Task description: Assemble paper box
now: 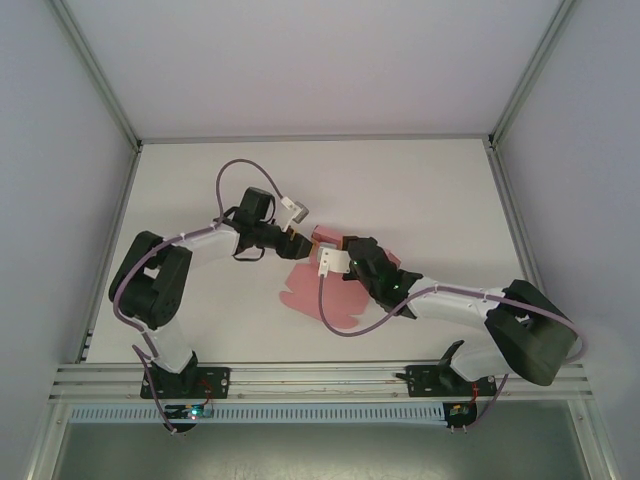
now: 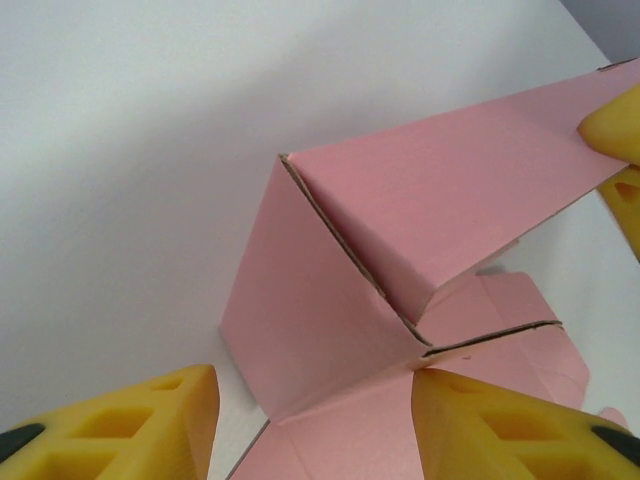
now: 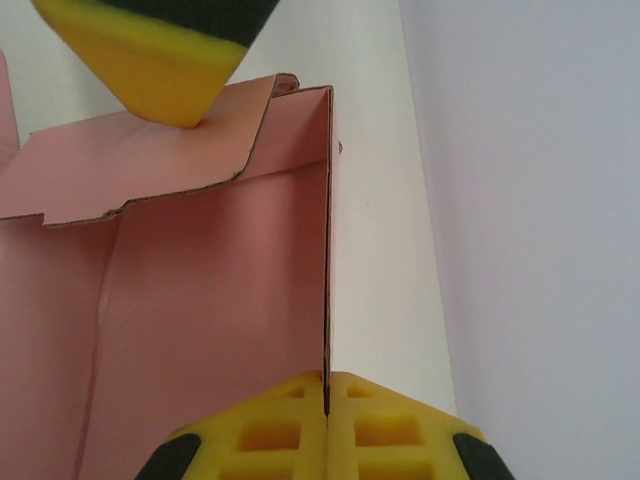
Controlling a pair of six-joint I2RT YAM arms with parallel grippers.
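The pink paper box [image 1: 312,292] lies partly folded in the middle of the white table. One long panel [image 2: 450,190] is raised, and a side flap [image 2: 300,320] stands folded up beside it. My left gripper [image 2: 312,385] is open, its yellow fingers straddling the flap's lower crease; the right finger touches the card, the left one is off it. In the top view the left gripper [image 1: 298,240] sits at the box's left end. My right gripper [image 3: 327,382] is shut on the upright wall's edge [image 3: 326,250], and its fingertips [image 2: 615,125] show at the raised panel's end.
The white table [image 1: 420,190] has free room behind and to both sides of the box. Metal frame posts and grey walls close it in, and an aluminium rail [image 1: 320,380] runs along the near edge by the arm bases.
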